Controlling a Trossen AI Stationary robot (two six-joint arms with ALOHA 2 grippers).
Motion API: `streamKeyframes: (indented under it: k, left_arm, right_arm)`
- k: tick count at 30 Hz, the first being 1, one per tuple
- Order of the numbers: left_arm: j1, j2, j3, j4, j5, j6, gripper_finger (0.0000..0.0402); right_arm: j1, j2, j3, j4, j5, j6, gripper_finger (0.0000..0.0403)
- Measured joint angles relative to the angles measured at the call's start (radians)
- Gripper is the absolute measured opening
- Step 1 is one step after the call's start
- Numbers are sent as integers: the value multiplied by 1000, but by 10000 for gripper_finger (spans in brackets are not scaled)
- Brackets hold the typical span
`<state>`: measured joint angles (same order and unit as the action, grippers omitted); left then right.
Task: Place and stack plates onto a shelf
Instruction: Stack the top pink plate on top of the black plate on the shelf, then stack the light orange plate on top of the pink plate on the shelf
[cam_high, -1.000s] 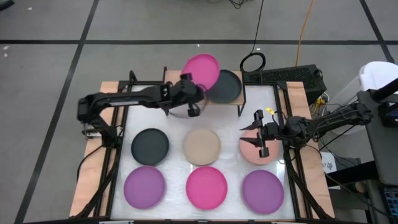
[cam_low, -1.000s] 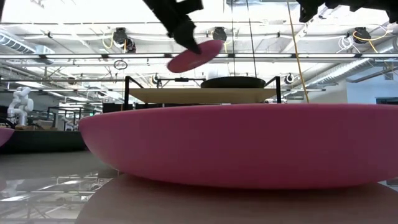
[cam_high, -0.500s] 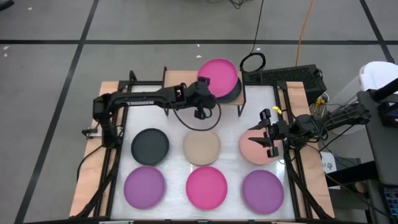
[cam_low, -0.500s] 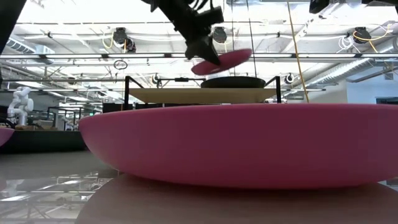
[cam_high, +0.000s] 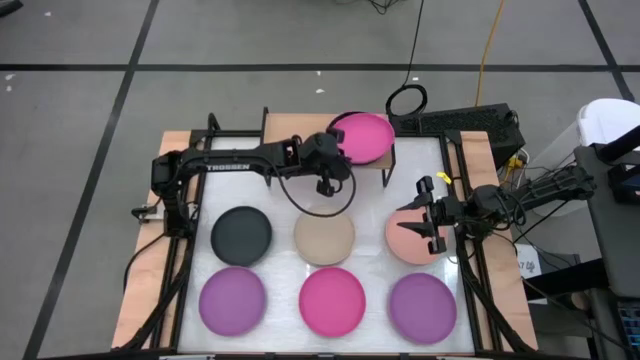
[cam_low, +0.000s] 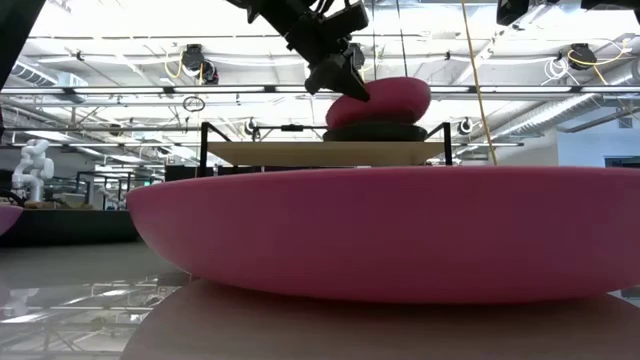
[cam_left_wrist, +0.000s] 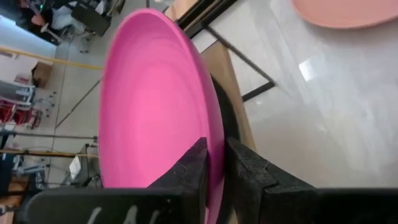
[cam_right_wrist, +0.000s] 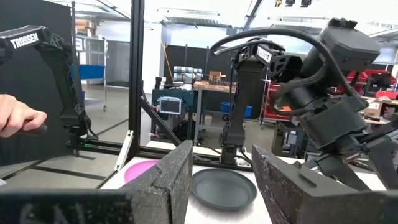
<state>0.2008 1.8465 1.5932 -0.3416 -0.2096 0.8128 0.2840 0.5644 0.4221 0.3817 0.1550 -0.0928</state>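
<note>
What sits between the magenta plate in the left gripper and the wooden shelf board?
A dark grey plate, lying on the shelf beneath the tilted magenta plate, in the low view.

The dark left arm is stretched rightward, its left gripper (cam_high: 337, 158) closed with fingers (cam_left_wrist: 193, 168) pinched together. The right gripper (cam_high: 426, 213) is held with fingers (cam_right_wrist: 166, 177) spread apart.

My left gripper (cam_high: 335, 160) is over the shelf (cam_high: 290, 152) at far centre, pinching a plate (cam_high: 364, 136) by its rim; that plate sits tilted on another plate (cam_low: 375, 132) on the shelf's right half. My right gripper (cam_high: 424, 213) hangs above the right plate (cam_high: 408, 240) of the middle row. Near row: 3 plates, left (cam_high: 232, 300), mid (cam_high: 332, 300), right (cam_high: 422, 305).
</note>
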Motion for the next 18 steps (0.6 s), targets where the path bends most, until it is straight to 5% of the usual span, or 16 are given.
streamKeyframes:
  k: [12,18]
  left_arm:
    - [1,-1,0,2,-103,-36,174]
    - [-34,-79,-1,-5,-269,-107,195]
  right_arm:
    - [0,0,0,-7,0,3,146]
    - [0,0,0,-35,1,7,146]
